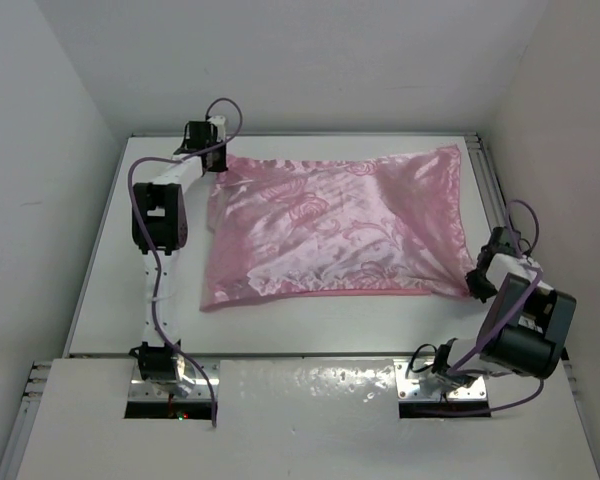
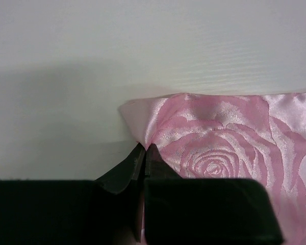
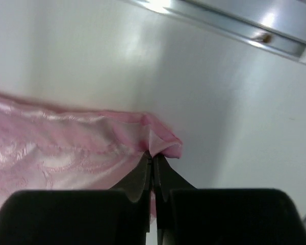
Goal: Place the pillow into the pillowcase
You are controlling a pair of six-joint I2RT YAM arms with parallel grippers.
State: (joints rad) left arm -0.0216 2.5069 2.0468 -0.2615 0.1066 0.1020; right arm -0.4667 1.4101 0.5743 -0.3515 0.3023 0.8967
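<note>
The pink satin pillowcase (image 1: 330,230) lies spread across the white table, bulging in the middle. No cream pillow shows in any view. My left gripper (image 1: 218,160) is shut on the pillowcase's far left corner; in the left wrist view the gripper (image 2: 144,147) pinches the pink rose-patterned fabric (image 2: 219,143). My right gripper (image 1: 477,283) is shut on the near right corner; in the right wrist view the gripper (image 3: 153,155) pinches a folded corner of the pink cloth (image 3: 163,140).
The white table (image 1: 110,280) is walled by white panels on the left, back and right. A metal rail (image 1: 492,190) runs along the right edge. The arm bases sit on a shiny plate (image 1: 300,385) at the near edge.
</note>
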